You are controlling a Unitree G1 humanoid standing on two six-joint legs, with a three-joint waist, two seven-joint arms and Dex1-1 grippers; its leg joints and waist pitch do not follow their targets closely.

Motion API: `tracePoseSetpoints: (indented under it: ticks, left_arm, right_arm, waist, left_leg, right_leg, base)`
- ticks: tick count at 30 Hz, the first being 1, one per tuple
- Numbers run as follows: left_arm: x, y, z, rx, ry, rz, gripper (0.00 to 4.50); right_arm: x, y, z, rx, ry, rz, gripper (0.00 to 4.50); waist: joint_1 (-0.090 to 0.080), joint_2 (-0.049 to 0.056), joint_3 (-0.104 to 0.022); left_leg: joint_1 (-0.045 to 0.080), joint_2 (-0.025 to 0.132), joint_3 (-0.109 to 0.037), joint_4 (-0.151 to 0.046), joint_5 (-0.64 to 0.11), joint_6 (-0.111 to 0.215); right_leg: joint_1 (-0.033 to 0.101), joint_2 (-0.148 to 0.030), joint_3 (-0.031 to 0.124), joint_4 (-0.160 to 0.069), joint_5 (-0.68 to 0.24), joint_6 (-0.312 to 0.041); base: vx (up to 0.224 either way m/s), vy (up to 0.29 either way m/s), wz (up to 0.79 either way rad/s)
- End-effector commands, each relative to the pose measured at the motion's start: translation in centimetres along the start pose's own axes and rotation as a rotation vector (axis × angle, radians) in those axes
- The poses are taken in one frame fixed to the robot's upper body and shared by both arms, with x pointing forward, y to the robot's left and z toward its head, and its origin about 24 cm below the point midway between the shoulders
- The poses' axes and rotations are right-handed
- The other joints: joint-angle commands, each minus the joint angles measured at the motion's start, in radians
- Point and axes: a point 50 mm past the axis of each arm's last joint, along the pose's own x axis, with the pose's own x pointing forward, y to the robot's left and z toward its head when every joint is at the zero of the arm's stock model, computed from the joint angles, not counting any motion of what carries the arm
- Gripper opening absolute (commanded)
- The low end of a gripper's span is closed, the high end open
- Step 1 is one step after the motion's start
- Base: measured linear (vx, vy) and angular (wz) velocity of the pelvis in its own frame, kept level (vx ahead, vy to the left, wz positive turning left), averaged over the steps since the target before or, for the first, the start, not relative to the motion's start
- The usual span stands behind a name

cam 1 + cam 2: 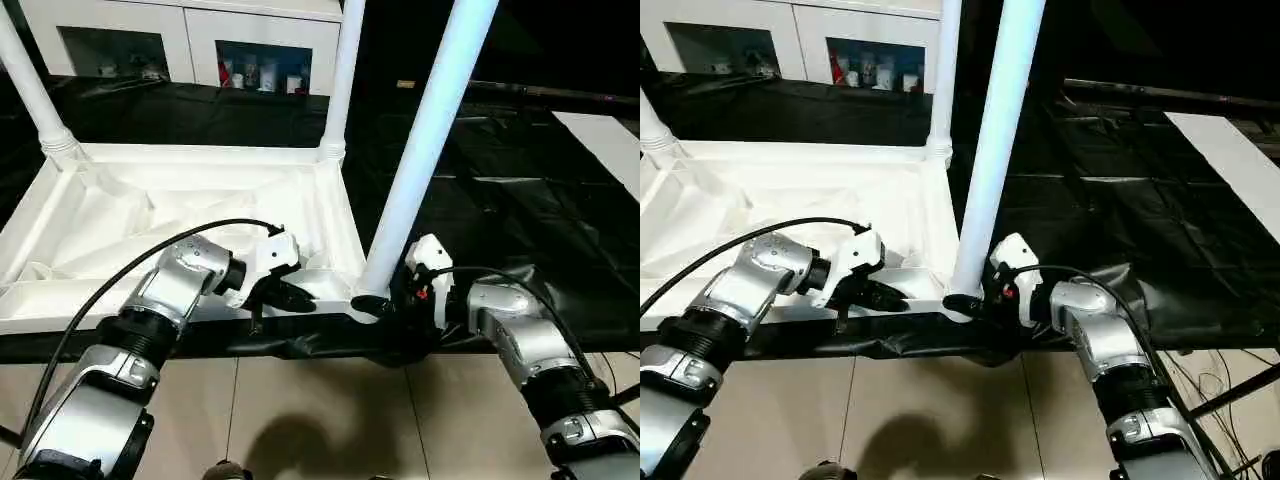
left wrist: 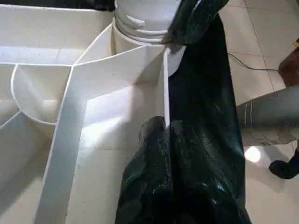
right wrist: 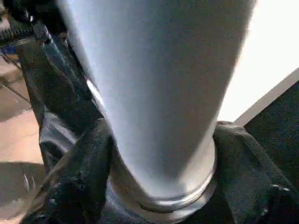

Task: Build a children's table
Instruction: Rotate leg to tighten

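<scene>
The white tabletop (image 1: 170, 215) lies upside down on the black-sheeted worktable, its ribbed underside facing up. White tube legs stand in the far left socket (image 1: 30, 90) and the far right socket (image 1: 340, 80). A third leg (image 1: 430, 140) rises, leaning slightly, from the near right corner socket (image 1: 365, 295). My right gripper (image 1: 375, 303) is shut around this leg's base, with a black finger (image 3: 79, 172) on each side of the tube (image 3: 159, 93). My left gripper (image 1: 300, 297) is shut on the tabletop's thin near rim (image 2: 166, 102), just left of that corner.
A white cabinet with glass doors (image 1: 250, 50) stands behind the worktable. A long flat white board (image 1: 610, 140) lies on the black sheet (image 1: 520, 200) at the far right. The worktable's near edge runs just under both grippers, with tiled floor (image 1: 320, 420) below.
</scene>
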Motion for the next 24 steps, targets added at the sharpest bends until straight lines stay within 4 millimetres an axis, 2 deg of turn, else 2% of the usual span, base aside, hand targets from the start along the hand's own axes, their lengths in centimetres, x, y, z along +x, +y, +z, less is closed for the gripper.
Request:
tracePoseSetpoints:
  ticks: [1,3,5,6,7,9,10,11,12,14,16,17,18,20,24]
  left_arm:
    - [1.2,-0.8,0.7,0.038,-0.019,-0.095,0.00]
    - [1.2,-0.8,0.8,0.046,-0.016,-0.098,0.00]
    - [1.1,-0.7,0.9,0.065,-0.004,-0.099,0.00]
    - [1.0,-0.6,1.0,0.080,0.003,-0.098,0.00]
    - [1.0,-0.6,1.0,0.080,0.003,-0.098,0.00]
    - [1.0,-0.3,1.5,0.100,0.003,-0.087,0.00]
    - [1.0,-0.1,1.7,0.114,0.001,-0.074,0.00]
    - [1.1,0.0,1.9,0.128,0.001,-0.065,0.00]
    - [1.1,0.3,2.3,0.163,0.002,-0.038,0.00]
    - [1.2,0.4,2.4,0.177,0.002,-0.025,0.00]
    - [1.3,0.6,2.9,0.216,-0.010,-0.009,0.00]
    - [1.3,0.6,2.9,0.216,-0.011,-0.008,0.00]
    - [1.3,0.7,3.3,0.214,-0.039,-0.004,0.00]
    - [1.1,0.8,3.7,0.205,-0.077,-0.003,0.44]
    - [0.8,1.1,4.3,0.196,-0.121,0.017,0.75]
  right_arm:
    - [-0.6,0.0,0.5,-0.004,-0.015,0.010,3.71]
    - [-0.8,0.1,0.6,-0.010,-0.014,0.023,3.84]
    - [-1.6,0.1,0.8,-0.022,-0.009,0.050,3.91]
    - [-2.4,-0.1,0.8,-0.055,0.008,0.038,4.14]
    - [-2.4,-0.1,0.8,-0.055,0.008,0.038,4.14]
    - [-4.0,-0.5,0.6,-0.099,0.050,0.005,4.28]
    - [-4.6,-0.6,0.5,-0.106,0.067,-0.001,4.28]
    - [-5.3,-0.7,0.3,-0.112,0.084,-0.008,4.28]
    - [-6.4,-0.8,0.1,-0.115,0.105,-0.020,4.28]
    - [-6.7,-0.8,0.1,-0.114,0.109,-0.023,4.28]
    - [-7.6,-0.8,-0.1,-0.106,0.118,-0.048,4.28]
    - [-7.6,-0.8,-0.1,-0.106,0.118,-0.048,4.28]
    - [-7.9,-0.7,-0.2,-0.104,0.121,-0.053,4.28]
    - [-7.9,-0.5,-0.3,-0.103,0.118,-0.051,4.31]
    - [-7.6,-0.2,-0.4,-0.103,0.115,-0.047,4.31]
  waist:
    - [0.001,0.009,-0.071]
    - [0.003,0.008,-0.071]
    - [0.006,0.009,-0.071]
    - [0.008,0.008,-0.071]
    - [0.009,0.009,-0.071]
    - [0.014,0.008,-0.070]
    - [0.015,0.010,-0.069]
    - [0.019,0.007,-0.070]
    - [0.020,0.012,-0.070]
    - [0.023,0.008,-0.070]
    - [0.022,0.012,-0.071]
    - [0.021,0.010,-0.069]
    - [0.025,0.010,-0.071]
    - [0.024,0.010,-0.071]
    - [0.024,0.006,-0.072]
  left_leg:
    - [0.028,0.040,-0.018,-0.070,-0.220,0.015]
    - [0.026,0.040,-0.018,-0.070,-0.214,0.017]
    - [0.026,0.040,-0.018,-0.069,-0.210,0.020]
    - [0.026,0.040,-0.018,-0.069,-0.212,0.024]
    - [0.026,0.041,-0.019,-0.070,-0.212,0.022]
    - [0.030,0.039,-0.017,-0.068,-0.225,0.015]
    - [0.030,0.039,-0.017,-0.069,-0.228,0.014]
    - [0.028,0.038,-0.017,-0.067,-0.224,0.016]
    - [0.027,0.037,-0.017,-0.068,-0.226,0.018]
    - [0.027,0.037,-0.018,-0.067,-0.230,0.023]
    - [0.026,0.037,-0.020,-0.066,-0.236,0.023]
    - [0.025,0.036,-0.019,-0.066,-0.241,0.026]
    - [0.030,0.037,-0.019,-0.064,-0.243,0.026]
    - [0.025,0.037,-0.020,-0.065,-0.231,0.029]
    - [0.025,0.039,-0.021,-0.065,-0.220,0.034]
  right_leg:
    - [0.046,-0.079,0.061,-0.080,-0.182,-0.210]
    - [0.048,-0.078,0.061,-0.079,-0.173,-0.210]
    - [0.049,-0.079,0.060,-0.078,-0.162,-0.208]
    - [0.050,-0.078,0.061,-0.079,-0.164,-0.204]
    - [0.050,-0.080,0.061,-0.078,-0.165,-0.204]
    - [0.047,-0.079,0.061,-0.085,-0.191,-0.197]
    - [0.048,-0.080,0.061,-0.085,-0.196,-0.195]
    - [0.051,-0.080,0.061,-0.086,-0.196,-0.191]
    - [0.051,-0.079,0.060,-0.088,-0.198,-0.187]
    - [0.051,-0.078,0.060,-0.088,-0.196,-0.184]
    - [0.051,-0.080,0.058,-0.091,-0.220,-0.180]
    - [0.051,-0.077,0.057,-0.094,-0.229,-0.175]
    - [0.049,-0.078,0.058,-0.093,-0.228,-0.176]
    - [0.052,-0.078,0.057,-0.090,-0.216,-0.181]
    - [0.052,-0.079,0.055,-0.085,-0.190,-0.198]
  base:
    - [0.000,0.000,0.00]
    - [0.000,0.000,0.00]
    - [0.000,0.000,0.00]
    - [0.000,0.000,0.00]
    - [0.000,0.000,0.00]
    - [0.000,0.000,0.00]
    - [0.000,0.000,0.00]
    - [0.000,0.000,0.00]
    - [0.000,0.000,0.00]
    - [0.000,0.000,0.00]
    - [0.000,0.000,0.00]
    - [0.000,0.000,0.00]
    - [0.000,0.000,0.00]
    - [0.000,0.000,0.00]
    - [0.000,0.000,0.00]
